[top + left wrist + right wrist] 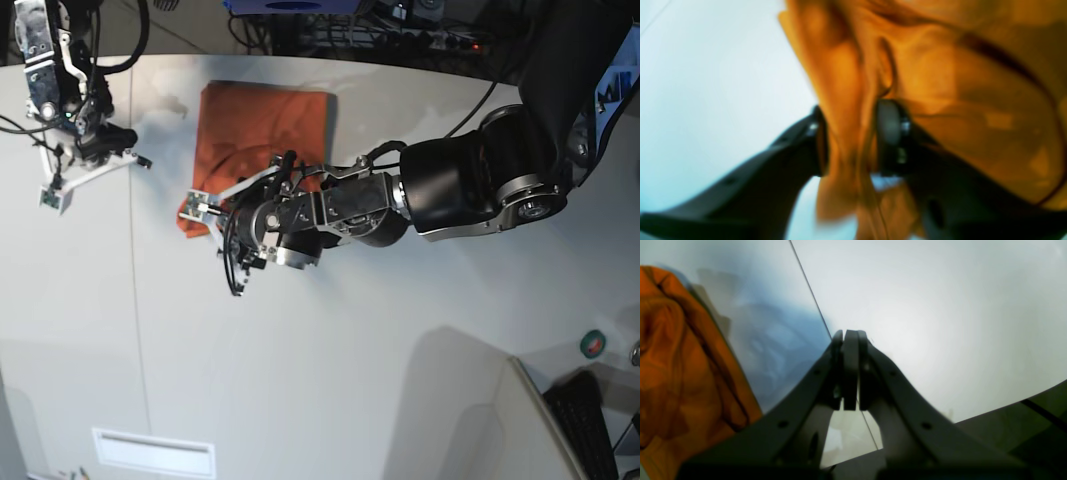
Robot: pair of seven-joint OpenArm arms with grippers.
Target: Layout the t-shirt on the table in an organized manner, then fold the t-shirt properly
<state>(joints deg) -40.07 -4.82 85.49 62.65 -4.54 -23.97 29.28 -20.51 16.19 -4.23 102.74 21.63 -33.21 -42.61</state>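
The off-white worktop (330, 380) carries one t-shirt (262, 128), bright orange, lying as a compact rectangle toward the far edge, with one corner drawn out toward the left hand (205, 210). The cloth looks light, soft and limp, likely to sag and crease wherever unsupported, so hems, shoulder seams or corners seem the best places to take hold. Two hands are in view. In the left wrist view a bunched fold sits between the left hand's pads (888, 123), which stand apart around it. The right hand (850, 340) is pressed together, empty, beside the shirt.
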